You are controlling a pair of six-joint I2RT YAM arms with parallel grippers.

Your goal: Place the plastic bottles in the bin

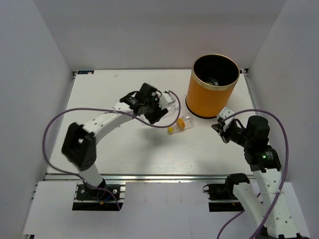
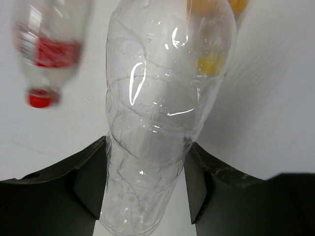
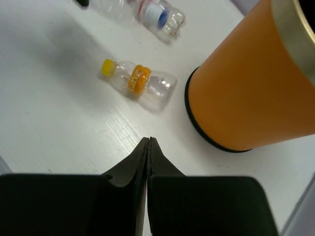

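My left gripper [image 2: 147,162] is shut on a plain clear bottle [image 2: 162,98], which stands out lengthways between the black fingers [image 2: 91,182]. In the top view the left gripper [image 1: 162,114] is raised over the table's middle, left of the orange bin [image 1: 212,92]. A red-labelled, red-capped bottle [image 2: 47,49] lies beyond it, blurred; it also shows in the right wrist view [image 3: 147,12]. A yellow-capped bottle [image 1: 179,123] lies on the table near the bin's base [image 3: 140,83]. My right gripper [image 1: 221,127] is shut and empty [image 3: 148,140], just right of the bin's foot [image 3: 246,98].
The bin stands at the table's back right, with dark shapes inside it [image 1: 214,79]. White walls close in the table on three sides. A metal rail [image 1: 149,175] runs along the near edge. Purple cables loop from both arms.
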